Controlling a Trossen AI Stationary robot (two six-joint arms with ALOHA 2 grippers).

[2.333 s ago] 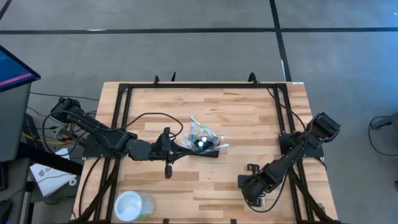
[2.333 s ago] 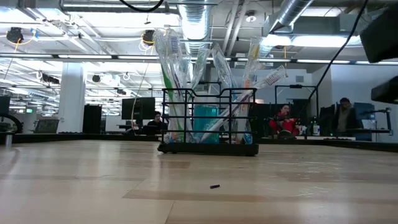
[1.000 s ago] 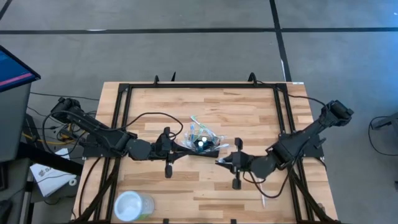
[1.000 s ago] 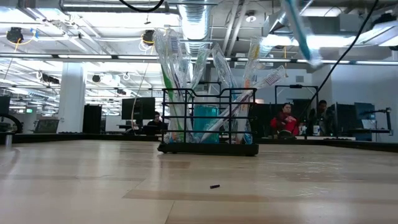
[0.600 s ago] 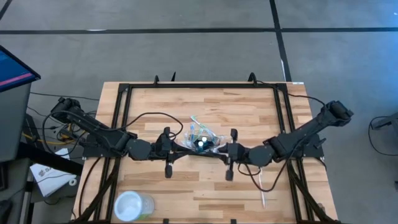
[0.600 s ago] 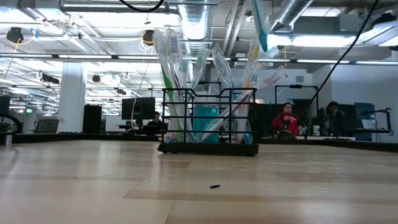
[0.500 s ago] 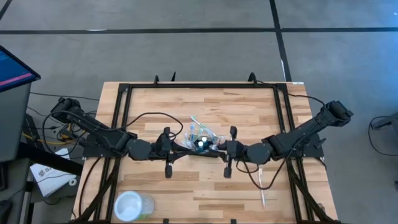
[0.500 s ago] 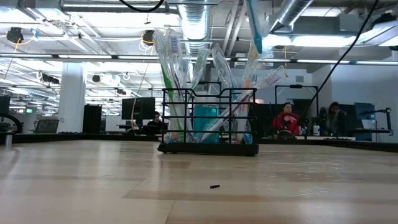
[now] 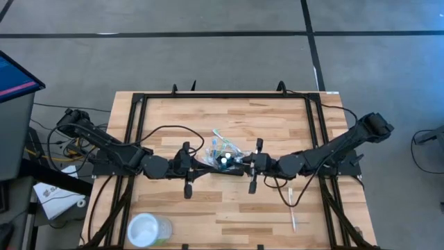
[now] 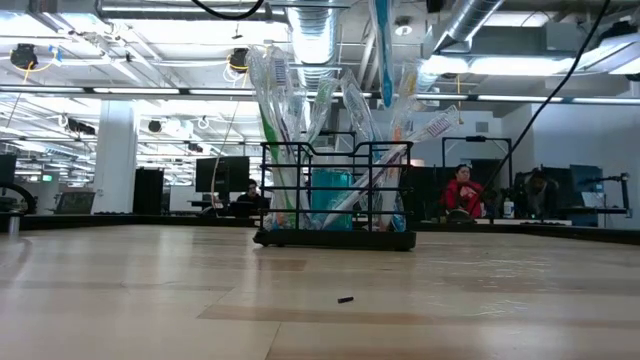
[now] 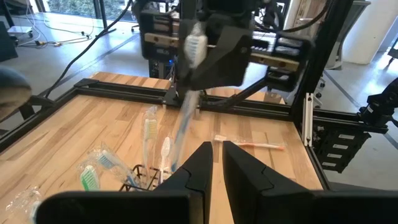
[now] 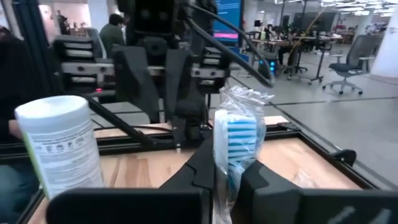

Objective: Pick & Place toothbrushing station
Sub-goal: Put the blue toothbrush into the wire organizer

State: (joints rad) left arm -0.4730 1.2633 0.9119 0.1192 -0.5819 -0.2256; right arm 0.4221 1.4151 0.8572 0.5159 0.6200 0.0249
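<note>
The toothbrushing station (image 9: pixel 225 162), a small black wire-mesh caddy, is seen standing upright near the middle of the wooden table (image 9: pixel 277 125), with several wrapped toothbrushes (image 10: pixel 275 110) leaning out of its top and a teal object visible behind its bars in the low view. The right gripper (image 9: pixel 248 165) is held high above the caddy, over its right side, and its fingers are clamped on a blue toothbrush (image 12: pixel 235 142) in clear wrapping; in the right wrist view the bristle head is seen standing up between the two dark fingers (image 12: pixel 199 165). In the low view the same blue toothbrush (image 10: pixel 381 50) hangs roughly upright above the caddy's top edge, its lower end just above the other brush heads; whether it touches them cannot be told. The left gripper (image 9: pixel 197 167) is held high above the caddy's left side, with its fingers (image 11: pixel 200 167) drawn close together; the wire frame is not pinched between them. A single toothbrush (image 9: pixel 293 221) lies on the table near the front right edge, well apart from the caddy, and a white wipes canister (image 9: pixel 146 230) stands near the front left corner. The same canister (image 12: pixel 61 152) appears in the right wrist view. People are seated at desks in the room beyond the table.
</note>
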